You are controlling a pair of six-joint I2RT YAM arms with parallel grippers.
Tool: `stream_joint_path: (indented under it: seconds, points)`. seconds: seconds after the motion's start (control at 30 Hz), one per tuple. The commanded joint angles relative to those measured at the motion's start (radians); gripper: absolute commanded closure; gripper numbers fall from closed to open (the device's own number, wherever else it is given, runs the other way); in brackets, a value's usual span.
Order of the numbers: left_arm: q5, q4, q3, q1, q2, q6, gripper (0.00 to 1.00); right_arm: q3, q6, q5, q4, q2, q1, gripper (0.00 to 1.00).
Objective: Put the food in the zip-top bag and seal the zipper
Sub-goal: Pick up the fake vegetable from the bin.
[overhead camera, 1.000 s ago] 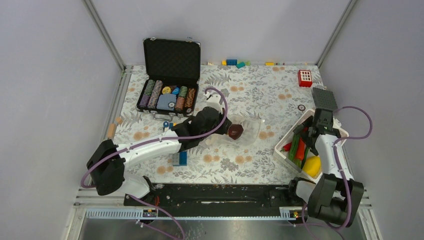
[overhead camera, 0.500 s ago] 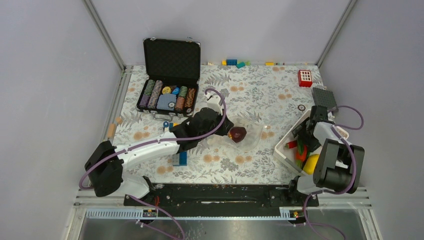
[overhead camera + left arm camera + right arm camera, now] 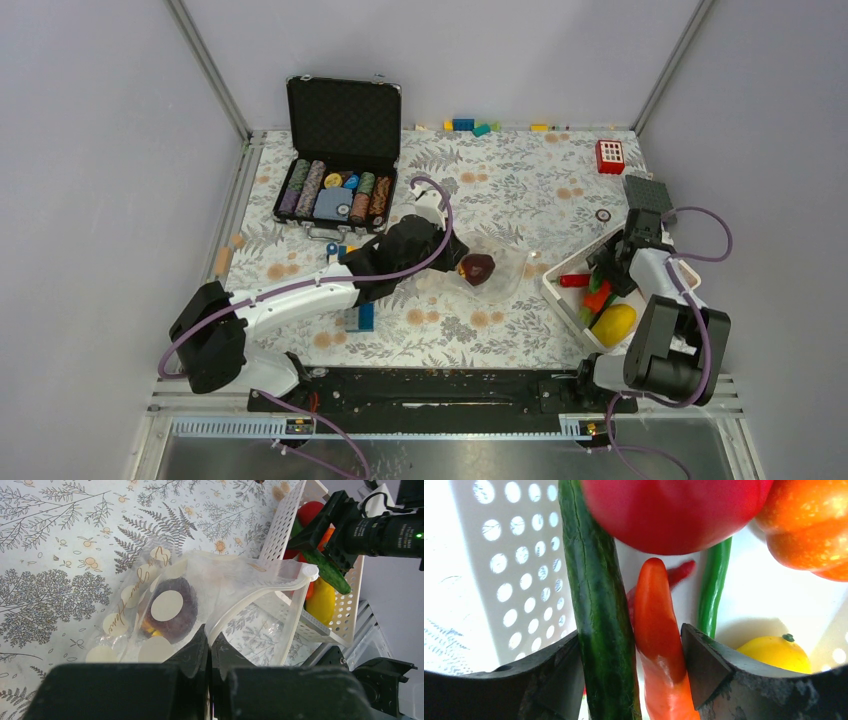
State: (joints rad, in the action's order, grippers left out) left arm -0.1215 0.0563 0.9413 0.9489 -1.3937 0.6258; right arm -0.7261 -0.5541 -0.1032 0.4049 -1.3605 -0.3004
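The clear zip-top bag (image 3: 125, 625) with cream dots lies mid-table (image 3: 497, 268), with a dark red food piece (image 3: 186, 622) inside. My left gripper (image 3: 210, 645) is shut on the bag's mouth edge by the zipper (image 3: 260, 592), holding the mouth open; from above it shows at the bag's left (image 3: 452, 264). My right gripper (image 3: 630, 645) is down in the white basket (image 3: 562, 305), shut around a dark green cucumber (image 3: 599, 605) and an orange-red carrot (image 3: 656, 620). A red tomato (image 3: 674, 510), an orange pumpkin (image 3: 809, 525), a green pod (image 3: 714, 587) and a yellow piece (image 3: 776, 652) lie around it.
An open black case of poker chips (image 3: 335, 190) stands at the back left. Toy blocks (image 3: 470, 125) lie along the far edge, a red block (image 3: 610, 155) and a dark grey plate (image 3: 648, 195) sit at the back right. A blue block (image 3: 360, 317) lies near the left arm.
My right arm has folded back and swung inside the basket, and the basket has turned and shifted a little. The bag's mouth has lifted slightly; the left gripper keeps its hold.
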Motion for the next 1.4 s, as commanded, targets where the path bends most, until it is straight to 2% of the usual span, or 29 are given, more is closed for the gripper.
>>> stream_joint_path:
  seconds: [0.0,0.2,0.33,0.73,0.97,1.13,1.37]
  points:
    - [0.034,0.071,-0.001,-0.006,0.033,-0.004,1.0,-0.004,0.0,0.03,0.055,0.08,-0.005,0.28]
    - [0.034,0.076,-0.007,-0.006,0.038,-0.004,1.0,0.01,0.007,0.024,0.092,0.127,-0.005,0.28]
    - [0.036,0.076,-0.007,-0.005,0.039,-0.006,1.0,0.01,0.013,0.028,0.103,0.106,-0.005,0.22]
    - [0.036,0.079,-0.009,-0.007,0.042,-0.008,1.0,0.002,0.033,0.014,0.118,0.164,-0.005,0.21]
    - [0.038,0.08,-0.011,-0.007,0.042,-0.007,1.0,0.002,0.046,0.022,0.044,0.184,-0.005,0.22]
    - [0.04,0.081,-0.01,-0.007,0.041,-0.009,1.0,0.009,0.05,0.076,-0.057,0.125,-0.005,0.24]
    - [0.033,0.081,-0.015,-0.006,0.05,-0.01,1.0,0.022,0.057,0.076,-0.15,0.035,-0.005,0.33]
